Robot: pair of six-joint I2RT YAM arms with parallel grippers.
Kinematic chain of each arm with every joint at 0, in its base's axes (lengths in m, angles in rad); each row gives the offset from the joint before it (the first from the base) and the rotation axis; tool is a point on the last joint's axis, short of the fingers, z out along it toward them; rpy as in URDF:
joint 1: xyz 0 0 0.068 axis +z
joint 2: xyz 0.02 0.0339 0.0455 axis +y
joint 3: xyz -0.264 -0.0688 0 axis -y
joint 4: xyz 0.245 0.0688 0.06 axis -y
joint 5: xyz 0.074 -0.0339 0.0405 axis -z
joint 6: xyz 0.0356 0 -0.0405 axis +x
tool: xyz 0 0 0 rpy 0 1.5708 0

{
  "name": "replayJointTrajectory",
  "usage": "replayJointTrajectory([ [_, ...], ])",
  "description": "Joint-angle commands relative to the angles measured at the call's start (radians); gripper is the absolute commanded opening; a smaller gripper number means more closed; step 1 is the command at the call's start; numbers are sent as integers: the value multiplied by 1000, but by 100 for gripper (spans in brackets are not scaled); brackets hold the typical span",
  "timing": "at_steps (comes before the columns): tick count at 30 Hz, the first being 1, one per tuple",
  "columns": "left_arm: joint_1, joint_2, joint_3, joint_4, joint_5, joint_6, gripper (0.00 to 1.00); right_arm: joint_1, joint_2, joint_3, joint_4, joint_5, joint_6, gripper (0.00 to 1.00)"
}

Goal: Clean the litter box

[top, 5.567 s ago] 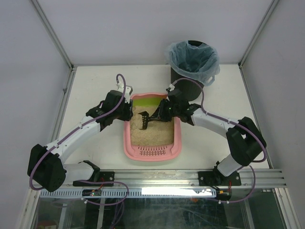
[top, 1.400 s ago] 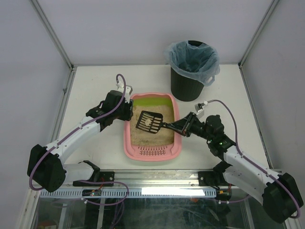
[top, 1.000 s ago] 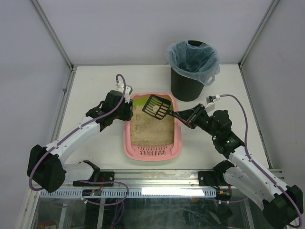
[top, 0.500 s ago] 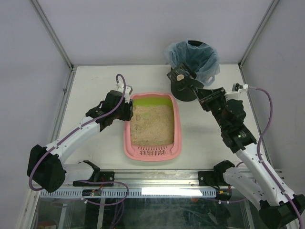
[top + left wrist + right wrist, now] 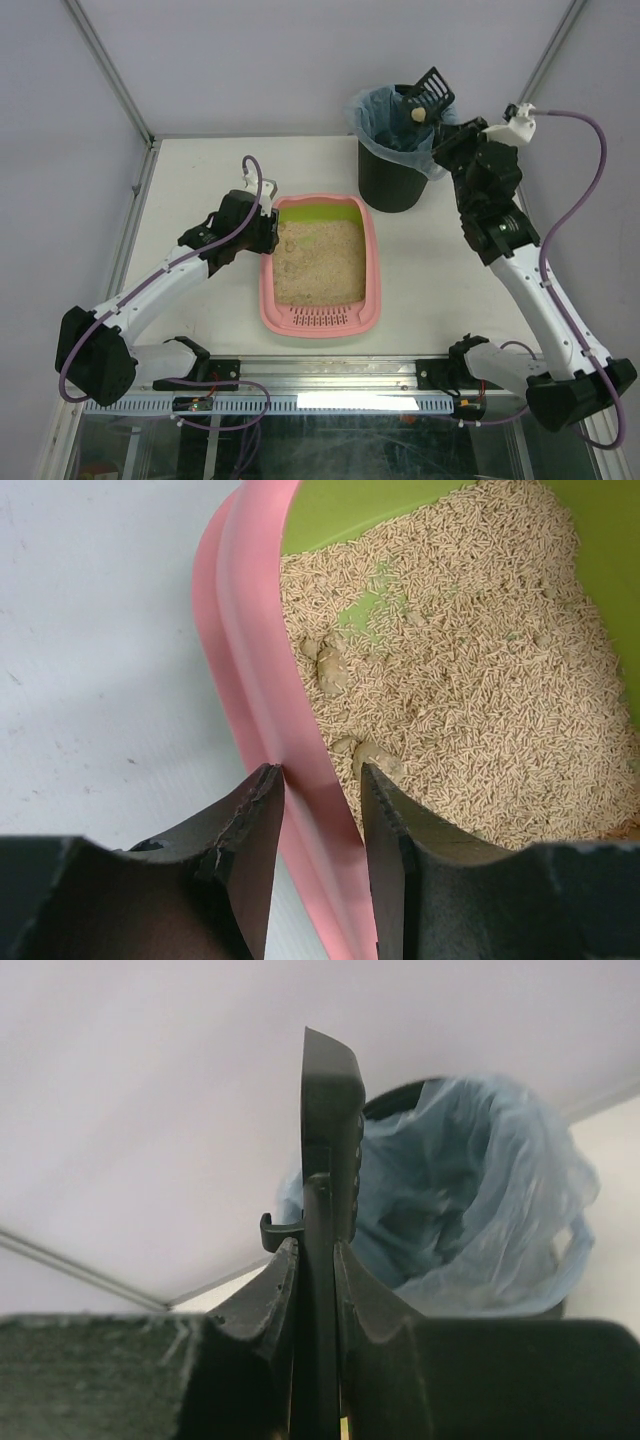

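Pinching clump-laden scoop [image 5: 432, 90] over bagged bin [image 5: 385, 188], right hand [image 5: 316, 1260]; left hand [image 5: 320, 785] pinching litter box [image 5: 267, 285].

Lined bin [image 5: 392, 185] and raised scoop [image 5: 432, 88] at the far right of the tabletop [image 5: 200, 170]

The black round bin stands on the white tabletop, a pale blue bag [image 5: 385, 115] folded over its rim. The black slotted scoop is tilted above the bin's mouth, with a small pale lump [image 5: 418, 115] by its lower edge. In the right wrist view the scoop shows edge-on before the bag.
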Motion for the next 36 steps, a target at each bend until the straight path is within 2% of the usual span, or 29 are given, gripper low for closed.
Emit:
replayJointTrajectory([
  [1, -4, -57, -4, 24, 15, 22, 38, -9, 115, 152, 20, 50, -311, 0],
  [5, -3, -53, 0, 24, 32, 21, 38, -9, 212, 219, 50, 7, -501, 0],
  [9, -4, -57, -2, 24, 39, 21, 38, -8, 246, 206, 160, -76, -715, 0],
  [12, -4, -63, -2, 24, 39, 21, 38, -8, 246, 156, 260, -76, -715, 0],
  [13, -3, -65, -2, 24, 41, 21, 38, -8, 239, 133, 298, -207, -916, 0],
  [17, -3, -68, -2, 24, 44, 21, 38, -4, 215, 29, 438, -341, -1129, 0],
  [21, -3, -63, -2, 24, 52, 21, 38, 2, 208, -14, 472, -373, -1246, 0],
  [24, -2, -65, -5, 24, 48, 21, 38, 9, 204, -26, 480, -343, -1322, 0],
  [29, -3, -57, -2, 24, 53, 20, 38, 29, 150, -36, 502, -355, -1263, 0],
  [32, -3, -57, -3, 24, 49, 20, 38, 42, 74, -27, 452, -437, -991, 0],
  [36, -3, -53, -5, 24, 44, 21, 38, 51, -14, -21, 333, -464, -484, 0],
])
